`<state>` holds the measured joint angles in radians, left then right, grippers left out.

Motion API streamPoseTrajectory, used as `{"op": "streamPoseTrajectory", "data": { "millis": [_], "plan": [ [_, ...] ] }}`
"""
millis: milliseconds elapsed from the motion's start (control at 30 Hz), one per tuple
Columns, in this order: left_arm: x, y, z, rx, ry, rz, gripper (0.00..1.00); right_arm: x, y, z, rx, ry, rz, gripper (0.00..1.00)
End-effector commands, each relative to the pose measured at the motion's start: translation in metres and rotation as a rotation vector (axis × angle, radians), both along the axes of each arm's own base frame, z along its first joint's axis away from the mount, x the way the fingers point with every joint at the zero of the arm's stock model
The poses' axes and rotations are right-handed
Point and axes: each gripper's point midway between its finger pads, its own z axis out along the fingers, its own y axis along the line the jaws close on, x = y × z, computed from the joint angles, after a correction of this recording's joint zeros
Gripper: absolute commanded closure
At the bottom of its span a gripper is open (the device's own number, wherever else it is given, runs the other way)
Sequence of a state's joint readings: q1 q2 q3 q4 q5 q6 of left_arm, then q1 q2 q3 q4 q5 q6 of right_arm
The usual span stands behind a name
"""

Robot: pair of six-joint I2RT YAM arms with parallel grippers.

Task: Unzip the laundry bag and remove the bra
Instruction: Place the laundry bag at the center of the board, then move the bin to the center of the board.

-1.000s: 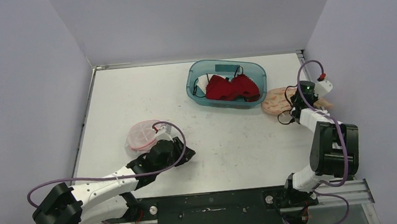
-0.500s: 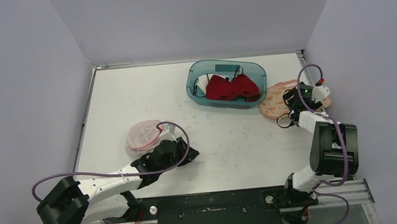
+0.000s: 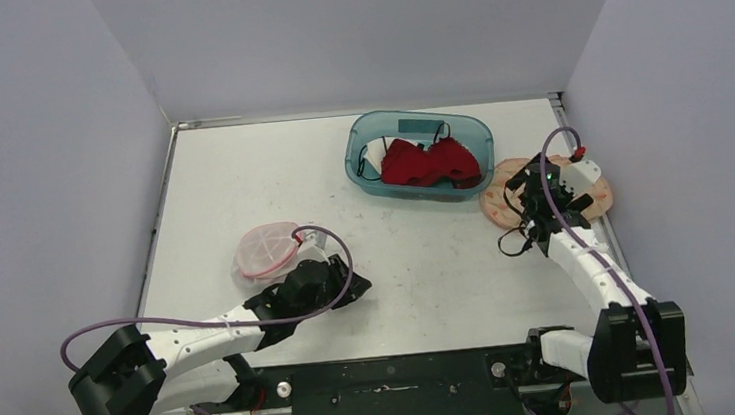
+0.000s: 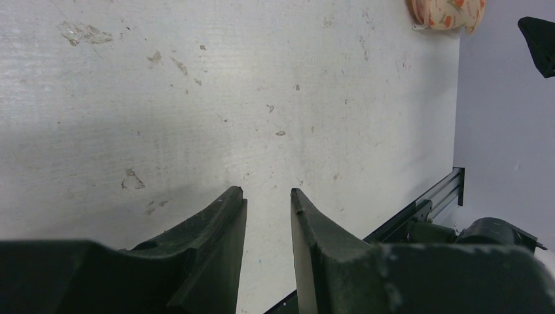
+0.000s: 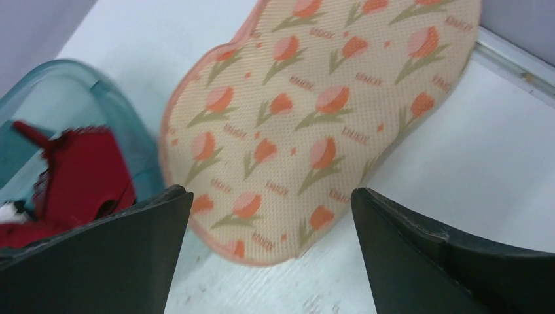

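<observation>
Well left of the translucent teal plastic tub (image 3: 351, 157), a round pink-rimmed mesh pouch (image 3: 265, 249) lay near the left gripper (image 4: 267, 191), whose jaws were narrowly parted on nothing. The red lace bra (image 3: 428, 162) sat in the tub. Just right of the tub, the flat tulip-printed mesh laundry bag (image 5: 314, 124) lay limp under the wide-open, empty right gripper (image 5: 269, 193)
</observation>
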<state>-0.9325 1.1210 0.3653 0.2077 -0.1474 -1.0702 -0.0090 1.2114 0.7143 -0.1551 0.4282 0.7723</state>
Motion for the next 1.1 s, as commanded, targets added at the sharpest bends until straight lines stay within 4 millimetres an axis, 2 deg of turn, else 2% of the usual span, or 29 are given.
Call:
{"op": "streamPoseTrajectory", "data": {
  "millis": [0, 167, 267, 367, 567, 867, 967, 1067],
  "plan": [
    [-0.001, -0.02, 0.029, -0.079, -0.056, -0.045, 0.71, -0.016, 0.016, 0.0, -0.003, -0.045, 0.05, 0.07],
    [-0.005, -0.019, 0.03, -0.068, -0.063, -0.041, 0.71, -0.008, 0.013, -0.022, -0.01, -0.017, 0.1, 0.31],
    [-0.003, -0.02, 0.033, -0.067, -0.07, -0.033, 0.71, -0.002, -0.005, -0.037, -0.014, 0.022, 0.074, 0.37],
    [-0.001, -0.021, 0.033, -0.055, -0.072, -0.032, 0.71, 0.005, -0.01, -0.052, 0.007, 0.054, 0.064, 0.38],
    [-0.001, -0.023, 0.03, -0.043, -0.064, -0.035, 0.71, 0.023, -0.008, -0.073, 0.043, 0.081, 0.064, 0.37],
    [0.0, -0.015, 0.032, -0.021, -0.069, -0.013, 0.71, 0.045, -0.022, -0.087, 0.045, 0.114, 0.043, 0.37],
    [0.0, -0.01, 0.034, -0.011, -0.076, 0.0, 0.7, 0.047, -0.023, -0.086, 0.047, 0.114, 0.041, 0.34],
    [0.002, -0.006, 0.041, -0.01, -0.092, 0.009, 0.7, 0.046, -0.022, -0.068, 0.048, 0.068, 0.034, 0.22]
  ]
}}
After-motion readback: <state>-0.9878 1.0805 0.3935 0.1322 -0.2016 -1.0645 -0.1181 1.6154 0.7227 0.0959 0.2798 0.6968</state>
